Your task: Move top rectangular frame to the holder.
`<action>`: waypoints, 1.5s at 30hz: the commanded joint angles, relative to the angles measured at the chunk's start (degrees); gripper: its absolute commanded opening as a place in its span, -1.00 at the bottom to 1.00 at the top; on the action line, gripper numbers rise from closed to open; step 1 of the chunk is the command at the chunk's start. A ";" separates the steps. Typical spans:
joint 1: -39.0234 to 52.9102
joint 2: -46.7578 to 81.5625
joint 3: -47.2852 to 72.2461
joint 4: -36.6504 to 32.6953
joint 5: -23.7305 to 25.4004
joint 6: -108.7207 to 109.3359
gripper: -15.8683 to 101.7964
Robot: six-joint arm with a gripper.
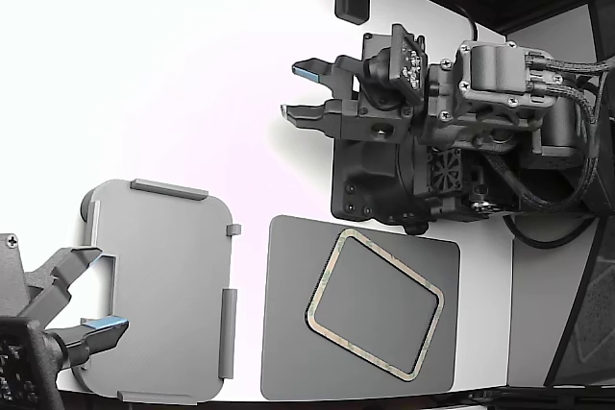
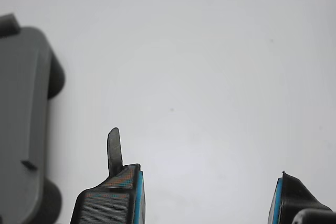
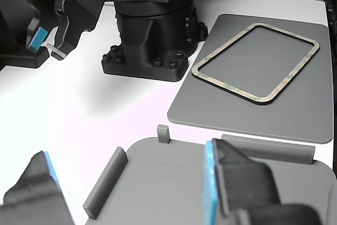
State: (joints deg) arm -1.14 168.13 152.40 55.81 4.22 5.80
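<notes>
The end effector (image 2: pixel 207 198) is spread wide and holds nothing; below it lies only the white surface (image 2: pixel 199 66), with the edge of the holder (image 2: pixel 21 129) at one side. In the exterior view the frame (image 1: pixel 376 303) lies flat and askew on the dark mat (image 1: pixel 288 333), to the right of the holder (image 1: pixel 159 290), apart from it.
</notes>
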 commanded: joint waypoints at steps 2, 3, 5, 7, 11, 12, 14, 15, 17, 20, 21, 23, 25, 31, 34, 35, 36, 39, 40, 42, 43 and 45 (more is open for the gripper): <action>-0.62 1.23 -1.23 -0.44 0.09 0.00 0.97; -0.62 1.23 -1.23 -0.44 0.09 0.00 0.97; -0.62 1.23 -1.23 -0.44 0.09 0.00 0.97; -0.62 1.23 -1.23 -0.44 0.09 0.00 0.97; -0.62 1.23 -1.23 -0.44 0.09 0.00 0.97; -0.62 1.23 -1.23 -0.44 0.09 0.00 0.97; -0.62 1.23 -1.23 -0.44 0.09 0.00 0.97; -0.62 1.23 -1.23 -0.44 0.09 0.00 0.97; -0.62 1.23 -1.23 -0.44 0.09 0.00 0.97; -0.62 1.23 -1.23 -0.35 3.16 2.11 0.97; -0.62 1.23 -1.23 -0.26 3.25 2.20 0.97; -0.62 1.23 -1.23 -0.18 3.34 2.20 0.97; -0.62 1.23 -1.23 -0.18 3.87 2.55 0.97; -0.62 1.23 -1.23 -0.26 1.67 0.97 0.97; -0.62 1.23 -1.58 -0.44 0.44 -0.18 0.97; -0.62 1.05 -1.93 -0.44 0.18 -0.44 0.97; -0.62 0.79 -2.29 -0.44 0.00 -0.62 0.94; -0.53 -0.70 -4.39 -0.62 -0.79 -1.41 0.89; -0.18 -1.67 -5.45 -0.70 -1.05 -1.76 0.90; 1.49 -4.31 -7.73 -0.79 -0.62 -2.37 0.93; 2.46 -5.63 -9.05 -0.79 -0.26 -2.90 0.93; 4.39 -8.96 -12.66 0.35 -0.18 -5.19 0.97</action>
State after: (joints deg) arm 2.37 161.28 144.67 55.72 3.87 2.29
